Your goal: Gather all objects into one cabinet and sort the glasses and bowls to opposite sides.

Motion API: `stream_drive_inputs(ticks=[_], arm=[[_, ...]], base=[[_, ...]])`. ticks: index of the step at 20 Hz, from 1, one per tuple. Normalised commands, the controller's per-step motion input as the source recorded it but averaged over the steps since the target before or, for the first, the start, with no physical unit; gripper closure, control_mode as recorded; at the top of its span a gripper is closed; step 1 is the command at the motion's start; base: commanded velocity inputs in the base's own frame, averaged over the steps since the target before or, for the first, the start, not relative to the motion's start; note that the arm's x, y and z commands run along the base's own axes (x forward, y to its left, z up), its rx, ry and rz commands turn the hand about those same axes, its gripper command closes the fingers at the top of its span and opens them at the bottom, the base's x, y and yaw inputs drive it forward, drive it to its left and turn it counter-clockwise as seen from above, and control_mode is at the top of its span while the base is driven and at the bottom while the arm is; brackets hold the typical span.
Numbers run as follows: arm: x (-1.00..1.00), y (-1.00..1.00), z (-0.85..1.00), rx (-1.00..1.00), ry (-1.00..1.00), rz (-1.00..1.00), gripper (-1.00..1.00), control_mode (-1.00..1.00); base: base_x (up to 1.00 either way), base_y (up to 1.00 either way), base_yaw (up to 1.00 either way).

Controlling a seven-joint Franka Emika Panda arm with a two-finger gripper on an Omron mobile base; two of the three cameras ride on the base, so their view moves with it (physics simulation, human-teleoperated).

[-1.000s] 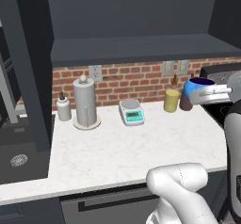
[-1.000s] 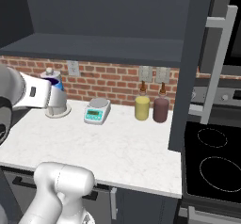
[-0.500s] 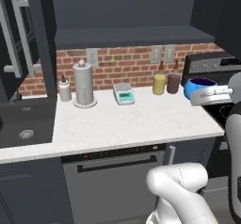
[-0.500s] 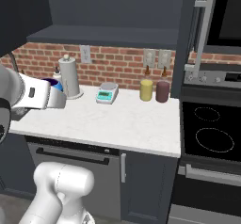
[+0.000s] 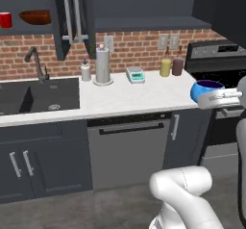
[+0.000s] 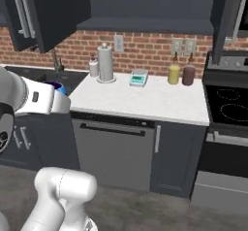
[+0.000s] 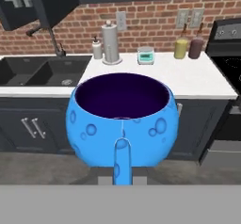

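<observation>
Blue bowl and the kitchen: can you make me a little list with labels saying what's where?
held: blue bowl, carried by the pincer
cabinet: door open
on its shelf: red mug, brown bowl
counter: paper towel roll, scale, two bottles
left of counter: sink
right of counter: stove

- Our white arm rises from its rounded base joint and bends up out of frame on both base views.
- Our forearm reaches level, ending at the hand.
- Our hand is closed on the blue bowl, fingertips gripping the handle on its outer wall, held upright, mouth up.
</observation>
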Motion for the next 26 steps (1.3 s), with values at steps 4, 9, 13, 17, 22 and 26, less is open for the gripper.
stream_drive_inputs(ticks=[4, 9, 13, 17, 22, 26], arm=[[0.00, 0.00, 0.00, 0.00, 0.00, 0.00, 1.00, 1.00], [0.00, 0.00, 0.00, 0.00, 0.00, 0.00, 1.00, 1.00], [0.00, 0.00, 0.00, 0.00, 0.00, 0.00, 1.00, 1.00], [0.00, 0.00, 0.00, 0.00, 0.00, 0.00, 1.00, 1.00], [0.00, 0.00, 0.00, 0.00, 0.00, 0.00, 1.00, 1.00], [0.00, 0.00, 0.00, 0.00, 0.00, 0.00, 1.00, 1.00]], base=[[-0.39, 1.00, 0.00], [-0.26, 1.00, 0.00], [0.00, 1.00, 0.00], [0.00, 1.00, 0.01], [0.12, 1.00, 0.01], [0.43, 0.44, 0.00]])
